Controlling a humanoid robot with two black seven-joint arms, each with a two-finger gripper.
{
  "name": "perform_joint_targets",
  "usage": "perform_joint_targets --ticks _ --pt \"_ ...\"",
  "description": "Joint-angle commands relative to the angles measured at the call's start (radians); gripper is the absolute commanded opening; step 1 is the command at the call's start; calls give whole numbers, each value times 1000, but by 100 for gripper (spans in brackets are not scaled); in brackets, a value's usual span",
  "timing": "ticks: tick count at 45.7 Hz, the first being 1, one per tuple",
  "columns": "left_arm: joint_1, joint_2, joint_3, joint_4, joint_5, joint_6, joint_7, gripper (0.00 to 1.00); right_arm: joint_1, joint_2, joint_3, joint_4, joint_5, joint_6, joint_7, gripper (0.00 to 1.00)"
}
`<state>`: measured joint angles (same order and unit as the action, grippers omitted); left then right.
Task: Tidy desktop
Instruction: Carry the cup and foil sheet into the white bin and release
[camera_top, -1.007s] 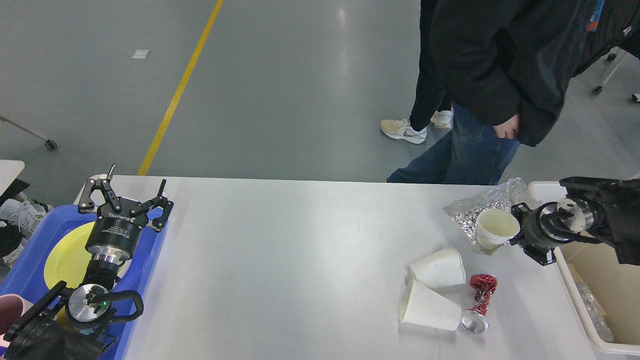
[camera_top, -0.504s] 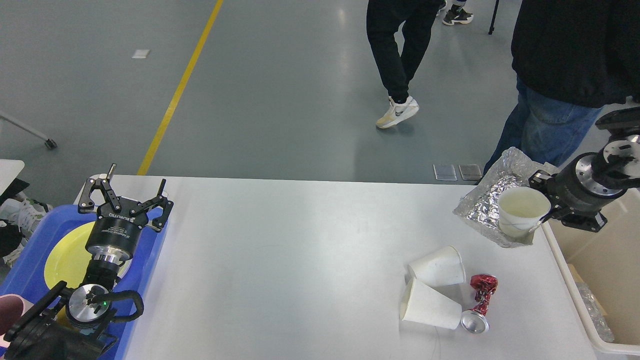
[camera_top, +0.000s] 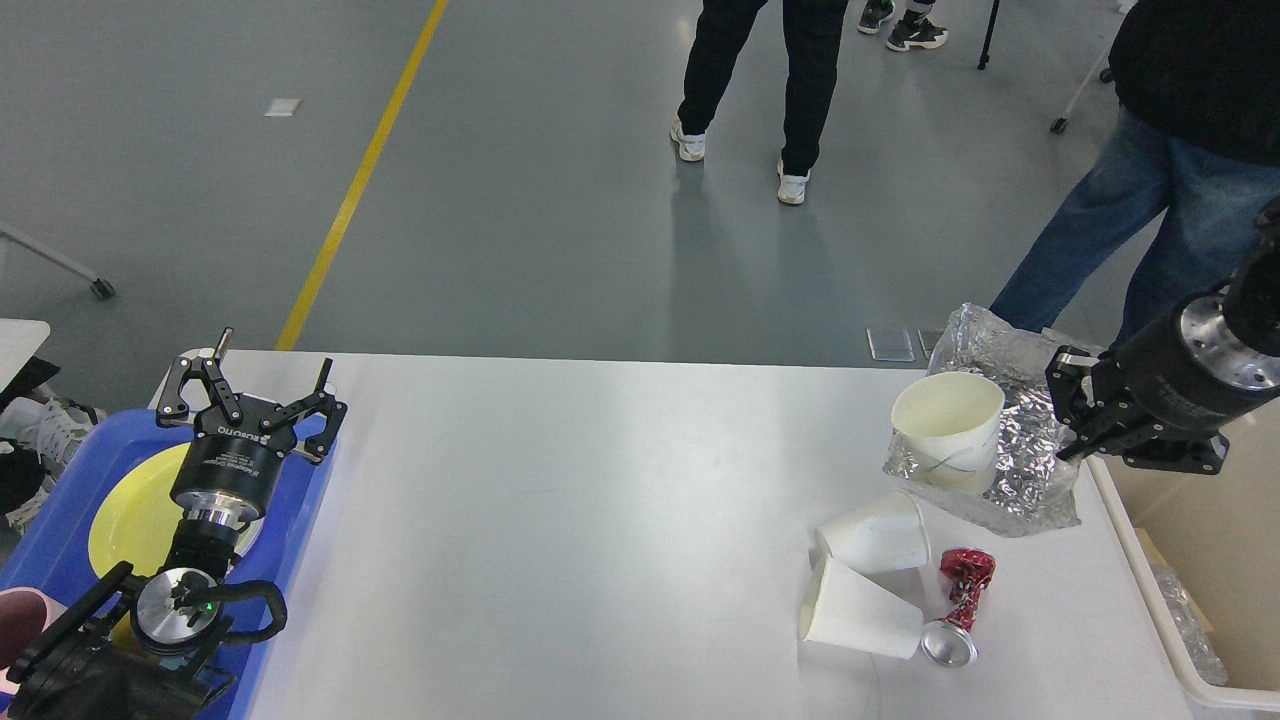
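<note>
White desktop (camera_top: 560, 520) — middle bare, left claw (camera_top: 252, 395) spread over blue tray (camera_top: 60, 480), right claw (camera_top: 1075, 415) — grip unclear — beside foil (camera_top: 1030, 450).

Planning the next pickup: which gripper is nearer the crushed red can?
Right. The right gripper is up beside the foil, just above and right of the crushed red can; the left gripper is far across the desktop, over the blue tray.

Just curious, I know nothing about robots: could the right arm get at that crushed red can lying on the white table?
Probably yes. The crushed red can lies uncovered on the white desktop, nearer than the right gripper, with only two tipped white paper cups beside it.
</note>
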<state>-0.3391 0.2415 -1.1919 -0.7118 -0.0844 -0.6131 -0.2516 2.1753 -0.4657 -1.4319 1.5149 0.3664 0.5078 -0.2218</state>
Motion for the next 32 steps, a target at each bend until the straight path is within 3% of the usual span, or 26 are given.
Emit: perform_joint_targets --ticks 1,19,32 --pt "0 1 0 0 0 -1 0 96 38 -4 -30 24 -33 14 35 0" --pt "0 1 0 0 0 -1 0 96 -51 -154 -33 -108 -60 8 32 0" --pt "0 -1 0 0 0 1 0 96 -275 -252 10 -389 -49 5 32 0"
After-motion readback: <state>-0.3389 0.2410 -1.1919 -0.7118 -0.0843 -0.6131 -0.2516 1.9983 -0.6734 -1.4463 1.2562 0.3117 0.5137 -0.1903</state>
